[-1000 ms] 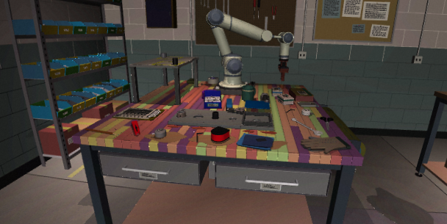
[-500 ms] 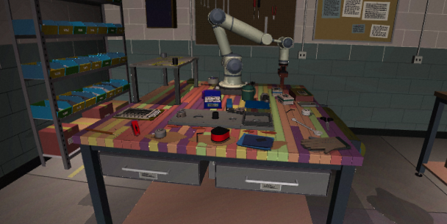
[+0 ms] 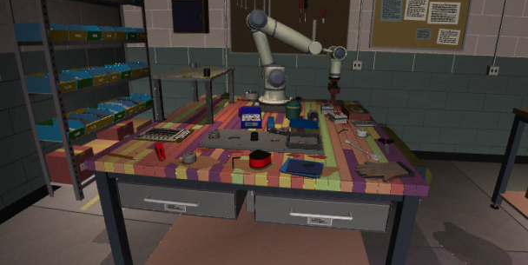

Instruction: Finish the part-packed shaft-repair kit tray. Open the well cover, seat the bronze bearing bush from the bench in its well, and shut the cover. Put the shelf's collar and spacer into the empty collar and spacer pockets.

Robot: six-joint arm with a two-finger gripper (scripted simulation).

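Note:
The grey kit tray point(image 3: 260, 139) lies flat in the middle of the striped bench, with a dark open well, its blue cover raised, at its right end and a small black part point(image 3: 254, 136) standing on it. A small ring-shaped part point(image 3: 188, 157) sits on the bench near the front left; I cannot tell whether it is the bronze bush. On the small raised shelf point(image 3: 193, 73) at the back left stand a dark collar point(image 3: 206, 71) and a small grey spacer point(image 3: 193, 65). Over the back right of the bench, far from the tray, my gripper point(image 3: 333, 97) points straight down, open and empty.
Small boxes point(image 3: 338, 116) crowd the bench just below the gripper. A green can point(image 3: 293, 109), a blue box point(image 3: 250, 117), a red-and-black block point(image 3: 259, 158), a blue pad point(image 3: 301, 167), a wrench point(image 3: 359, 149) and gloves point(image 3: 382, 170) lie around the tray. Racks of bins stand left.

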